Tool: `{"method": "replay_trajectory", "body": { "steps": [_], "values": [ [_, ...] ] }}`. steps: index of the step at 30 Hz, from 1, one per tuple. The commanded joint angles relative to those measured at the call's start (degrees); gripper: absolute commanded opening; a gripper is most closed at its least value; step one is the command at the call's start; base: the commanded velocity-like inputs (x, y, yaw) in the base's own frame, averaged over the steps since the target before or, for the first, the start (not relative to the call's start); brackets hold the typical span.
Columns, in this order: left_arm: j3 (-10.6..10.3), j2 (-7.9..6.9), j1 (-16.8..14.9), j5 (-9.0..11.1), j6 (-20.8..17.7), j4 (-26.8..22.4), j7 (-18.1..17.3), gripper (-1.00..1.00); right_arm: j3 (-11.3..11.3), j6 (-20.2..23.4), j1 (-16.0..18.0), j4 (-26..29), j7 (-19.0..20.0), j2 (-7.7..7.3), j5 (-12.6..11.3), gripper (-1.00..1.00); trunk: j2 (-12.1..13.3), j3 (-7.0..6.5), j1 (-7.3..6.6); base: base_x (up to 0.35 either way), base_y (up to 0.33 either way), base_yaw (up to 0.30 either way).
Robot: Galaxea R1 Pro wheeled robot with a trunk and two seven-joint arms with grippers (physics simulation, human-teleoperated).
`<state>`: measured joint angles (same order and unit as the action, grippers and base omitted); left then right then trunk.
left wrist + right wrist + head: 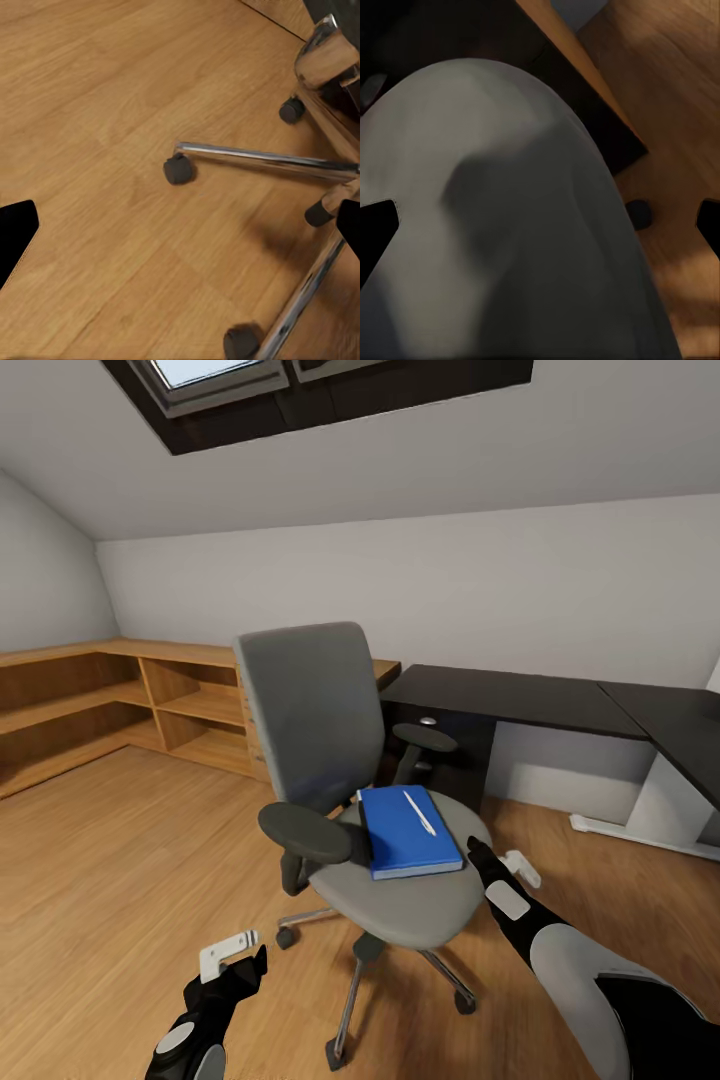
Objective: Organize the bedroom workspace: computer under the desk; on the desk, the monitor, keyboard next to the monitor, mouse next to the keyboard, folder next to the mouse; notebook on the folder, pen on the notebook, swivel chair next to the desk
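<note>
Swivel chair (370,800) on wood floor (120,860), black desk (520,695)

No legible text, labels, brand marks, numbers or signs appear in any view. The flat bright blue rectangular folder (408,832) on the grey fabric seat of the swivel chair (400,890) has a plain cover with no printing. The slim white pen (419,812) lying on it carries no readable marking. The glossy black L-shaped surface (520,695) and its dark drawer unit show no lettering.
</note>
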<state>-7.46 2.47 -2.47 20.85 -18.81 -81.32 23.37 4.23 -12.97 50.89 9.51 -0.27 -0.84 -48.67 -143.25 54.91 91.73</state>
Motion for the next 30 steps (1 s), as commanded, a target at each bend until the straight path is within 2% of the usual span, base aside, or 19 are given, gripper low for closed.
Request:
{"method": "replay_trajectory", "body": {
  "steps": [1,11,26,30],
  "values": [
    [-0.11,-0.01,-0.03,0.51,-0.15,-0.06,0.45,1.0,0.43,-0.03,-0.01,-0.02,-0.02,0.04,-0.02,1.0,-0.02,0.06,-0.01,0.0,0.0,0.193],
    [-0.13,-0.01,-0.05,0.48,-0.17,-0.06,0.45,1.0,0.43,-0.04,-0.01,-0.02,-0.02,0.04,-0.02,1.0,-0.02,0.06,-0.01,0.036,0.026,0.212],
    [-0.7,0.05,-0.08,0.47,-0.25,0.21,0.44,1.0,0.43,-0.05,-0.01,-0.02,0.0,0.07,-0.02,1.0,-0.02,0.06,-0.01,0.289,0.121,0.219],
    [-0.84,0.07,-0.08,-0.17,-0.19,0.55,0.38,1.0,0.43,-0.07,-0.01,-0.02,0.01,0.08,-0.02,1.0,-0.02,0.06,-0.01,0.32,0.056,0.22]
  ]
}}
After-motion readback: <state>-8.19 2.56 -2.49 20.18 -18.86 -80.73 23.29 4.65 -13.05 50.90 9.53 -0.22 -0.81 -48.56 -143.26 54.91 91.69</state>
